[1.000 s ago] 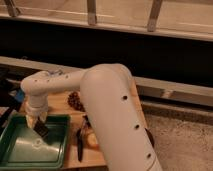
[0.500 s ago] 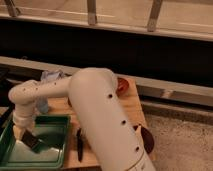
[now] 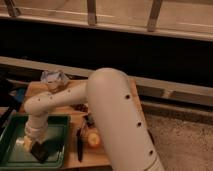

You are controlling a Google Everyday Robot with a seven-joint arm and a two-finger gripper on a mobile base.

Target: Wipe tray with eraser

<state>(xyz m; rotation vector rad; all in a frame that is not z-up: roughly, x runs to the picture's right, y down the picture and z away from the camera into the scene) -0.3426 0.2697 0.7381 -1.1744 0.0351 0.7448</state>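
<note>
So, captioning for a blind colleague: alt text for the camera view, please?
A white robot arm reaches into a green tray, its gripper shut on a dark eraser pressed against the tray bottom. A black-handled knife lies beside the tray.

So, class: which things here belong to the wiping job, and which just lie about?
Job: green tray; dark eraser resting on the tray bottom; pincer, shut on the eraser.
Lying about: black-handled knife; yellowish round item; crumpled bluish thing.

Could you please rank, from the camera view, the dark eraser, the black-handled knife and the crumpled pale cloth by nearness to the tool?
The tool is shut on the eraser over the green tray.
1. Dark eraser block, at the tool.
2. Black-handled knife, right of the tray.
3. Crumpled pale cloth, at the table's back.
</note>
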